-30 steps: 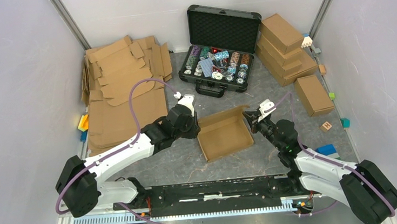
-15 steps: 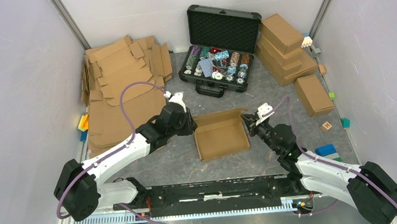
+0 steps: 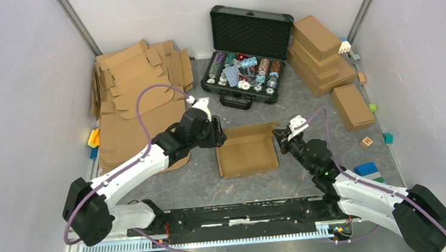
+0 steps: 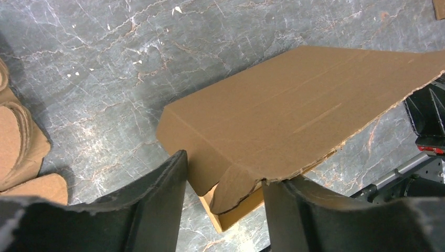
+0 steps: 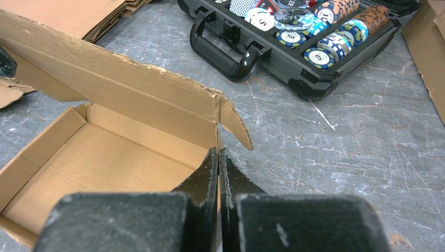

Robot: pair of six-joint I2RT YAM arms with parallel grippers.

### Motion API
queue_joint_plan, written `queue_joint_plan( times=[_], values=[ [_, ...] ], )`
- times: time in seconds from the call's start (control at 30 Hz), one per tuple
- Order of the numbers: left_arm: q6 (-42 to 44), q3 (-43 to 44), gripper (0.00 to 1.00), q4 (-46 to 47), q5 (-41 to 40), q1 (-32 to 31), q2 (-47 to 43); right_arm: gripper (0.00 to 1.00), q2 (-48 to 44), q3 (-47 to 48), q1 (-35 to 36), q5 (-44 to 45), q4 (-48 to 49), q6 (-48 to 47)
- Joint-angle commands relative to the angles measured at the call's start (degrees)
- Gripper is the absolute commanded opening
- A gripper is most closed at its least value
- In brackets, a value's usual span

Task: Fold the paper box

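Note:
The paper box (image 3: 247, 154) lies mid-table as a shallow open tray with its lid (image 3: 246, 130) standing up along the far edge. My left gripper (image 3: 217, 137) is open at the lid's left end. In the left wrist view the lid (image 4: 294, 100) slopes over the tray, and its rounded corner tab (image 4: 239, 189) hangs between my left gripper's (image 4: 223, 202) spread fingers. My right gripper (image 3: 280, 140) is shut on the box's right side wall. In the right wrist view my right gripper (image 5: 218, 157) pinches that wall beside the tray floor (image 5: 105, 168).
An open black case of poker chips (image 3: 246, 69) stands behind the box. Flat cardboard blanks (image 3: 139, 103) are piled at the far left. Finished brown boxes (image 3: 320, 50) are stacked at the far right, one more (image 3: 351, 105) beside them. Small coloured blocks (image 3: 367, 168) lie near the right edge.
The box has turned from tilted to nearly square and shifted slightly left. My left arm has moved only slightly, still at the lid's left end. My right gripper kept its hold.

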Motion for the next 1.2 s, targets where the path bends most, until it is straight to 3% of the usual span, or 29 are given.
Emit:
queue_joint_plan(
  times=[0.0,0.23,0.33,0.53,0.73,1.0,1.1,1.17],
  values=[
    [2.6,3.3,0.63,-2.9,0.5,0.6,1.3,0.0,0.0,1.6,0.4,1.3,-3.1,0.7],
    [3.6,-6.5,0.83,3.3,0.5,2.9,-5.2,0.0,-0.1,2.5,0.4,1.9,-4.2,1.0],
    [3.9,-9.7,1.0,6.1,1.3,3.2,-6.5,0.0,0.1,2.8,0.4,1.6,-4.3,1.1],
    [5.5,-18.3,1.0,19.9,7.6,3.2,-7.3,0.0,1.1,3.8,0.4,0.6,-4.9,1.6],
    [7.4,-19.9,0.87,23.6,7.8,3.3,-3.5,0.0,1.2,4.3,0.4,-0.4,-5.4,2.1],
    [11.8,-21.8,0.78,28.5,7.1,3.2,-1.9,0.0,1.4,5.0,0.4,-1.1,-5.9,2.1],
    [12.4,-21.1,0.58,28.3,8.4,3.3,-1.3,0.0,1.4,5.2,0.4,-1.1,-6.2,2.1],
    [12.6,-20.8,0.55,28.2,9.2,3.3,-1.1,0.0,1.4,5.1,0.4,-1.4,-6.1,2.3]
  ],
)
